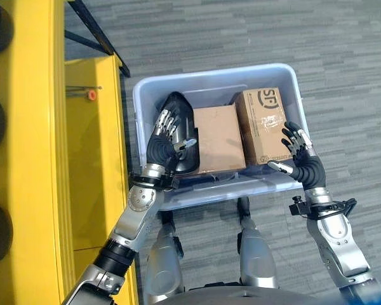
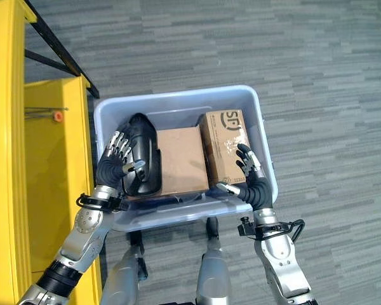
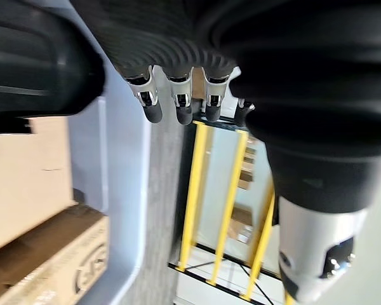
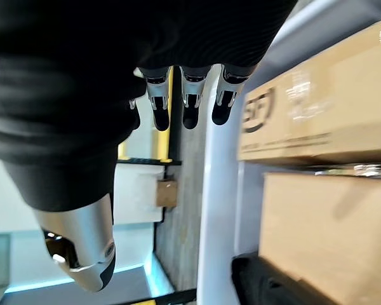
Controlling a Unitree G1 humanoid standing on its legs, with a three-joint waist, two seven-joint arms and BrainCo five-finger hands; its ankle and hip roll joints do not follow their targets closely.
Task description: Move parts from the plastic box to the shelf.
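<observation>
Inside pale blue plastic box beside yellow metal shelf: black moulded part, two brown cardboard cartons. Left hand and right hand alongside, fingers relaxed, gripping nothing.

Pale blue plastic box sits on grey carpet, open-topped. Inside lie three parts side by side: a black moulded part at left, a plain cardboard carton in the middle, a printed cardboard carton at right. Yellow shelf stands just left of it.
</observation>
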